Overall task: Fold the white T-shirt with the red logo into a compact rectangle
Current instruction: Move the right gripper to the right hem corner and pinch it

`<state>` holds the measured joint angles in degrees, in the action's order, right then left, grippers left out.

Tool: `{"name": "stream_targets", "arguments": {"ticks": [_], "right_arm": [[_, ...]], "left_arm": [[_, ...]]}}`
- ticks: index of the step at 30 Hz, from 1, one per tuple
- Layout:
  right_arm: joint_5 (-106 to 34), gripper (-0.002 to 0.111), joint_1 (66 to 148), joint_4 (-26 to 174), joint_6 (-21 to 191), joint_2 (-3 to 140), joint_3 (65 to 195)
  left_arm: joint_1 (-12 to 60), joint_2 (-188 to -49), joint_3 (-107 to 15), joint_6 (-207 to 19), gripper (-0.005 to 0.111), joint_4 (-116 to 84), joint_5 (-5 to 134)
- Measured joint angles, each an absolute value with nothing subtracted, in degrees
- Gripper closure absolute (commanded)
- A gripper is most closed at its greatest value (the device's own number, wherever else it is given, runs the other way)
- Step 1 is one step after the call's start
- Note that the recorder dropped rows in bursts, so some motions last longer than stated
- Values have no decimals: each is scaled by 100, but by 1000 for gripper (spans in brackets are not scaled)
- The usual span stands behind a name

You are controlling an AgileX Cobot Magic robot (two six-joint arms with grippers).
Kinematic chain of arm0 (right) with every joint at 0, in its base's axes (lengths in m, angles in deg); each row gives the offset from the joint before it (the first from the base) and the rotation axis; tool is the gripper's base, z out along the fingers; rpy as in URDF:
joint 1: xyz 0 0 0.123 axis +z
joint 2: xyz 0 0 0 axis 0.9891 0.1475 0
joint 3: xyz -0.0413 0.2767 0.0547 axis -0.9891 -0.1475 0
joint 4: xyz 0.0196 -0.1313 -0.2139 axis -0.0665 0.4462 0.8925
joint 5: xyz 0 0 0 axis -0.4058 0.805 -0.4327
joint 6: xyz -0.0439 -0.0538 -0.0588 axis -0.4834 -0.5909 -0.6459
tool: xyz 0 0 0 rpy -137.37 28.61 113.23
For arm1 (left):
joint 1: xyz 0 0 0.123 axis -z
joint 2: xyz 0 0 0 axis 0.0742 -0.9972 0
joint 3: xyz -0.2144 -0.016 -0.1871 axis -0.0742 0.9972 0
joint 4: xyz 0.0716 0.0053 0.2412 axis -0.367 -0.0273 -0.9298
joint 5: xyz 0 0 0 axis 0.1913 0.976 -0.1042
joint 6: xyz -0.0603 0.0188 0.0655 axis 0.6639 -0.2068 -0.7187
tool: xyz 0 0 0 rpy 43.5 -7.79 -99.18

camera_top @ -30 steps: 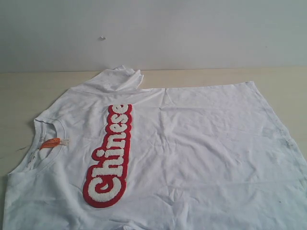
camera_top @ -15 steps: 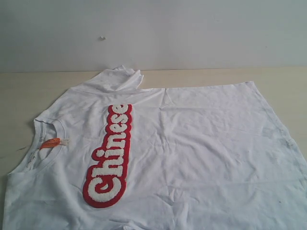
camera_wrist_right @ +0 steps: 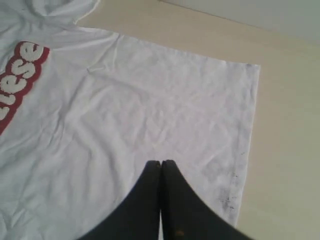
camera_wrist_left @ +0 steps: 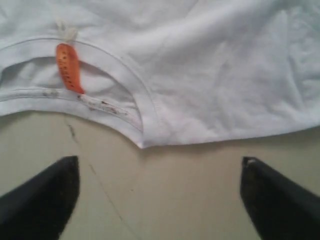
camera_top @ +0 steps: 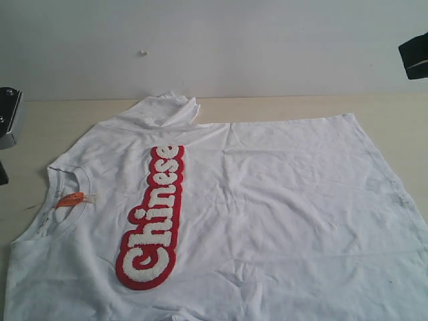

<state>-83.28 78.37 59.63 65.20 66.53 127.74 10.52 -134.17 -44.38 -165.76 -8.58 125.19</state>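
The white T-shirt (camera_top: pixel 267 207) lies spread flat on the table, collar (camera_top: pixel 63 184) to the left with its orange tag (camera_top: pixel 70 198). The red logo (camera_top: pixel 152 217) runs down the chest. My left gripper (camera_wrist_left: pixel 160 161) is open over bare table, just short of the collar (camera_wrist_left: pixel 135 90) and tag (camera_wrist_left: pixel 68 67), holding nothing. My right gripper (camera_wrist_right: pixel 161 162) is shut and empty above the shirt near its hem (camera_wrist_right: pixel 247 140). In the exterior view only a bit of the left arm (camera_top: pixel 8 117) and of the right arm (camera_top: pixel 414 57) shows.
The far sleeve (camera_top: pixel 167 110) is bunched up at the shirt's back edge. Bare tan table (camera_top: pixel 40 127) shows left of and behind the shirt, and a pale wall (camera_top: pixel 214 47) rises behind it. The hem (camera_wrist_right: pixel 227 200) carries dark smudges.
Parts of both arms have come into the exterior view, one at the left edge and one at the top right corner. The shirt has not moved.
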Motion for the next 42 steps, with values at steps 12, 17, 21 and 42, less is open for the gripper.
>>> {"name": "stream_targets", "arguments": {"ticks": [12,17,21,42], "right_arm": [[-8340,108,7837,5942,6482,6653,12774],[-8340,108,7837,5942,6482,6653,12774],[-8317,108,7837,5942,6482,6653,12774],[-8302,108,7837,5621,6287,6243,12774]], "left_arm": [[1056,-13426,-4389,-16612,3,-869,11654],[1056,-13426,-4389,-16623,3,-869,11603],[1056,-13426,-4389,-16623,3,-869,11576],[1056,-13426,-4389,-16623,3,-869,11555]]}}
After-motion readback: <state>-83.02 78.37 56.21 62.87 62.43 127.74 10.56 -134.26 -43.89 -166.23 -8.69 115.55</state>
